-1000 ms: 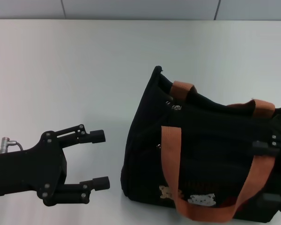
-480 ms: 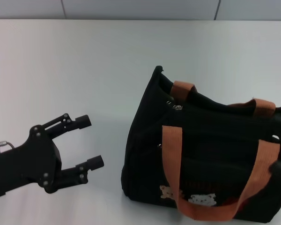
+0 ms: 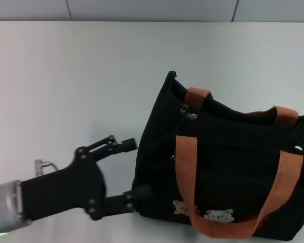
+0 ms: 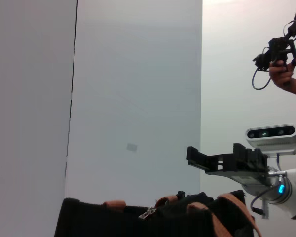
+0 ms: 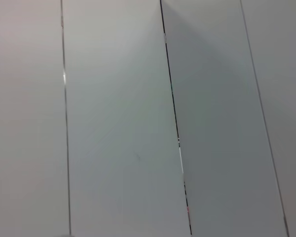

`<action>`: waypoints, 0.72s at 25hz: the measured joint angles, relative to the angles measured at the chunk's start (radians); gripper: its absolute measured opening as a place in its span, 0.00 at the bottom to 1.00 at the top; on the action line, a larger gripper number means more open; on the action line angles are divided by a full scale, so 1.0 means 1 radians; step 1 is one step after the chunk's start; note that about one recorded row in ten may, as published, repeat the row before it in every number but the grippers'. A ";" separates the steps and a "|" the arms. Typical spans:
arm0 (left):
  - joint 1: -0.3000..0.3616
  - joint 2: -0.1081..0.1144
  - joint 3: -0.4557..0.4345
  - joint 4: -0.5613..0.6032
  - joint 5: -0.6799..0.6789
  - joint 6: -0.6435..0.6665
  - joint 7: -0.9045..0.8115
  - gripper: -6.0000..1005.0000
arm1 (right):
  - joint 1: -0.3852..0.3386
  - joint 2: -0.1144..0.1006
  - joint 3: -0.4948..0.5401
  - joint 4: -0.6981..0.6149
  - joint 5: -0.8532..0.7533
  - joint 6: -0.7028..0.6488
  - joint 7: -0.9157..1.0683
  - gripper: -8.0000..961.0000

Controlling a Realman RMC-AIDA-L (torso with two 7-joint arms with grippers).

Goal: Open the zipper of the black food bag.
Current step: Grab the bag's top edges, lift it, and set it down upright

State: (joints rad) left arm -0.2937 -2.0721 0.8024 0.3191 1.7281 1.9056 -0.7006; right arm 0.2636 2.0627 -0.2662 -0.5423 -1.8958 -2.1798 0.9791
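Black food bag on white table

The left hand is showing black, screw-studded fingers on a black body, giving way to a silver forearm glowing green.

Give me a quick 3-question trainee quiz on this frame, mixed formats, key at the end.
1. True or false: the left gripper is open, its fingertips at the left end of the black food bag.
2. Multiple choice: where does the zipper pull sit? A) by the far orange-brown handle, near the bag's top rim. B) on the table beside the bag. C) between the left gripper's fingers.
3. Fill in: the right gripper shows only in the ___ wrist view, raised beyond the bag's far end.

Key: 1 true. 2 A. 3 left.
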 joint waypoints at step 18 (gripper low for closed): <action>-0.126 -0.008 -0.120 -0.418 -0.022 -0.182 0.656 0.48 | -0.003 0.002 0.037 0.016 0.000 -0.001 -0.030 0.86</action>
State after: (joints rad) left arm -0.4197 -2.0801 0.6819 -0.0994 1.7064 1.7240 -0.0449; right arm 0.2606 2.0648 -0.2297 -0.5261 -1.8960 -2.1804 0.9491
